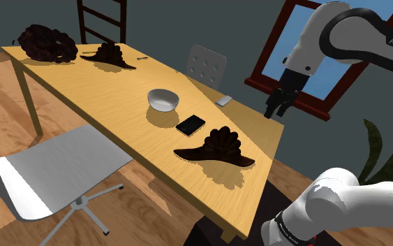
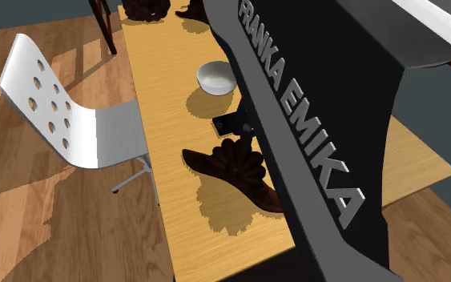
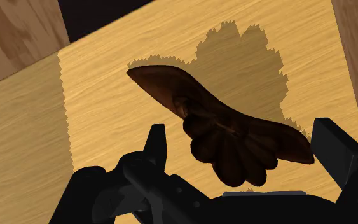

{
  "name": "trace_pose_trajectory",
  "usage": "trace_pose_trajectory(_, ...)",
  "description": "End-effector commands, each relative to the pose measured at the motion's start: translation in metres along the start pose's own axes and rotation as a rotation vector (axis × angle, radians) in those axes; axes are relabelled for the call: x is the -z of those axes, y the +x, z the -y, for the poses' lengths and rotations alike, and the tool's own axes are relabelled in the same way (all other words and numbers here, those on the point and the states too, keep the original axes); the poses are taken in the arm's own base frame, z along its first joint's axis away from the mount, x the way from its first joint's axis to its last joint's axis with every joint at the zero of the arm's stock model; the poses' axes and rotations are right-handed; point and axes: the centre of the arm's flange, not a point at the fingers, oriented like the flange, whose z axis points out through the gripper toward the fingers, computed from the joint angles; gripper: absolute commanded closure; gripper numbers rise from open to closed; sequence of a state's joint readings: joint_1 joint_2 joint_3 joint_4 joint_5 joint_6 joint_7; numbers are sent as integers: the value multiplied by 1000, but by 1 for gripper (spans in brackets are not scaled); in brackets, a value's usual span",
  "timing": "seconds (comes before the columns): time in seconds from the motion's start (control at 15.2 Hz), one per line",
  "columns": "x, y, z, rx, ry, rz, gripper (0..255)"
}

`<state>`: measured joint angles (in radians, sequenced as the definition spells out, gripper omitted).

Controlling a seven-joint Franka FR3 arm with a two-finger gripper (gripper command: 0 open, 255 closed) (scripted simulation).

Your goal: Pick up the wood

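1. Jaws stood apart and empty, touching nothing.
2. Jaws hung in the air well above the bench (image 1: 83, 84), aimed down at the wood (image 3: 228, 137), presumably to line up a grasp.
3. Wood lay flat on the bench's end nearest the stand, just beside a phone (image 1: 190, 124), near a bowl (image 1: 163, 99).

Gripper (image 1: 277, 110) is up in the air by the worktop's (image 1: 90, 84) right-hand corner, against the red window frame (image 1: 306, 98). Dark carved wood (image 1: 216, 149) lies at the near end, with the black phone (image 1: 190, 124) just beside it and the white bowl (image 1: 163, 99) beyond.
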<state>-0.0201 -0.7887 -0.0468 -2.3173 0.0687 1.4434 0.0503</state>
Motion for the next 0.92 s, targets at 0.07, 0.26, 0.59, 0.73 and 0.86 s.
trace_pose_trajectory(0.07,-10,9,-3,40,0,7,0)
trace_pose_trajectory(0.26,-40,37,-9,162,-1,27,0)
trace_pose_trajectory(0.59,-91,84,-12,364,-2,61,0)
trace_pose_trajectory(0.73,-112,102,-11,444,-3,74,0)
trace_pose_trajectory(0.86,-133,119,-8,525,-4,87,0)
